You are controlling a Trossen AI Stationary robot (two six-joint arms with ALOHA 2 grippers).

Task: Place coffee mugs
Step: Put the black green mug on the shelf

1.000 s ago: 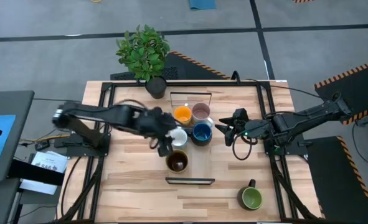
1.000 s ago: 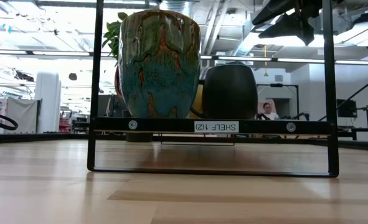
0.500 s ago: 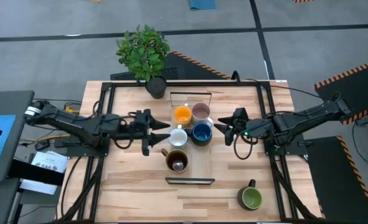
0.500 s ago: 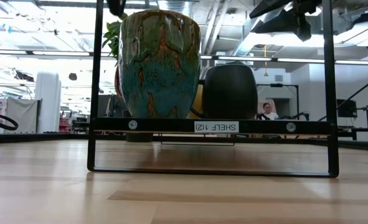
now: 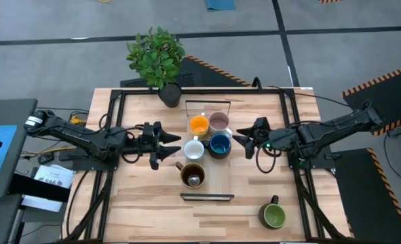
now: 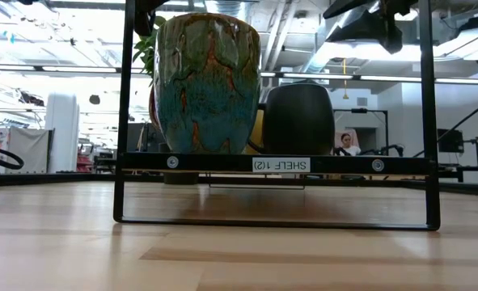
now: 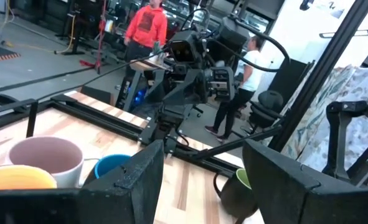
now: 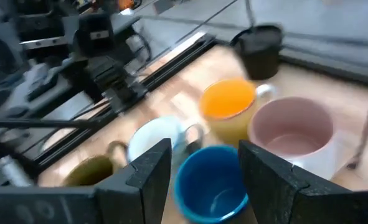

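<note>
At the middle of the table, inside a thin black frame, five of the coffee mugs sit bunched together. The orange mug and the pale pink mug stand side by side at the far end, their rims close or touching. Just nearer come the white mug and the dark blue mug (glossy inside, as the right wrist view shows it). The brown mug stands alone nearest the front bar; the low view shows its mottled teal and brown glaze. All five stand upright, mouths up. The green mug stands well apart, near the table's front right corner, handle pointing away from the front edge.

The left gripper hovers just left of the white mug, fingers parted and holding nothing. The right gripper waits just right of the dark blue mug, fingers likewise spread and empty.

A potted plant in a dark pot stands at the table's far edge. Two people stand in the room beyond.
</note>
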